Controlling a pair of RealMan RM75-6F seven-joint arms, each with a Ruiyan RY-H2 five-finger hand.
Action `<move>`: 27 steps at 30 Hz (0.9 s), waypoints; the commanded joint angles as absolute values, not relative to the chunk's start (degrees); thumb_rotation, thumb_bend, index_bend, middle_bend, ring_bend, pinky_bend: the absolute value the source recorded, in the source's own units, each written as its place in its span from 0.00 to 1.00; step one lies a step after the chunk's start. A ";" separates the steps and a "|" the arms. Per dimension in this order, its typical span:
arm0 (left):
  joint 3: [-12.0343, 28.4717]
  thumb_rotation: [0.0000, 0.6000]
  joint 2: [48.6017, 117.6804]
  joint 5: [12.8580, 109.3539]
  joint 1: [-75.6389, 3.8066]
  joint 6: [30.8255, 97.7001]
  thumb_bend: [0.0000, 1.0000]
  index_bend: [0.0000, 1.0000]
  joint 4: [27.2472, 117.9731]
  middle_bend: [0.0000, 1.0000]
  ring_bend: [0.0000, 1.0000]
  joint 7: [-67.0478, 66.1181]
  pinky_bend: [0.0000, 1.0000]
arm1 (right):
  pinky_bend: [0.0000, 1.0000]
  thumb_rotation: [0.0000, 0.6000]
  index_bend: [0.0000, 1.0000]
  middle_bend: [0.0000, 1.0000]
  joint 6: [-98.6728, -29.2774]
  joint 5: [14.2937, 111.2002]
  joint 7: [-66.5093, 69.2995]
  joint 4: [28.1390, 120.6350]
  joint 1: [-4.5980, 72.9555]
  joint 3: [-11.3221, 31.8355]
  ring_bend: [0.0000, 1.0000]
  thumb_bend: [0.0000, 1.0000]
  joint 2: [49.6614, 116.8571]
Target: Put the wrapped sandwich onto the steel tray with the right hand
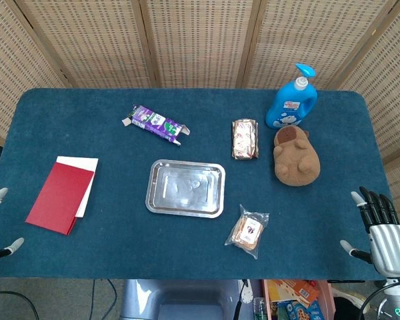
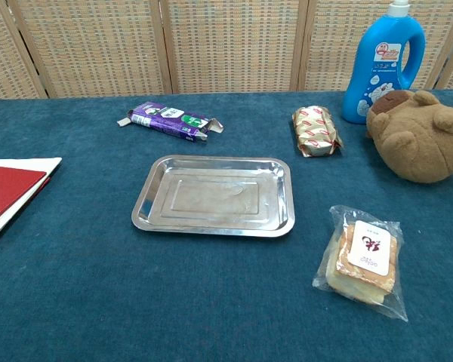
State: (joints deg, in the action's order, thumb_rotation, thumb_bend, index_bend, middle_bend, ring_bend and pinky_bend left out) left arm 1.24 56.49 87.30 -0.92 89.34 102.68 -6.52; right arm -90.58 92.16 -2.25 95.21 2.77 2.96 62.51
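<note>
Wrapped sandwich point(image 1: 247, 231) sitting on the table point(image 1: 87, 267), just right of the steel tray point(image 1: 185, 188). Right hand point(image 1: 381, 233) off at the edge, fingers point(image 1: 373, 203) spread, holding nothing.

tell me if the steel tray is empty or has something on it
Empty: the steel tray shows only bare metal; the wrapped sandwich lies on the cloth beside it.

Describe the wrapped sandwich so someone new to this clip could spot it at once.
Start at the steel tray in the middle of the blue table. Just off its near right corner lies the sandwich. Unlike the red-and-white snack pack farther back, it sits in clear plastic with a white label.
</note>
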 commanded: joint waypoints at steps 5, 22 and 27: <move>1.40 1.00 56.50 86.77 -1.03 88.96 0.00 0.00 102.45 0.00 0.00 -6.39 0.00 | 0.00 1.00 0.00 0.00 -89.45 92.49 -1.98 95.75 3.17 2.52 0.00 0.00 62.14; 3.18 1.00 58.28 82.04 -3.32 85.14 0.00 0.00 102.56 0.00 0.00 -11.03 0.00 | 0.00 1.00 0.00 0.00 -62.09 111.34 -0.95 93.20 25.94 -0.90 0.00 0.00 61.24; 3.81 1.00 58.96 79.69 -4.26 83.38 0.00 0.00 102.31 0.00 0.00 -12.55 0.00 | 0.00 1.00 0.00 0.00 -54.71 113.54 -1.73 91.25 31.46 -1.88 0.00 0.00 65.04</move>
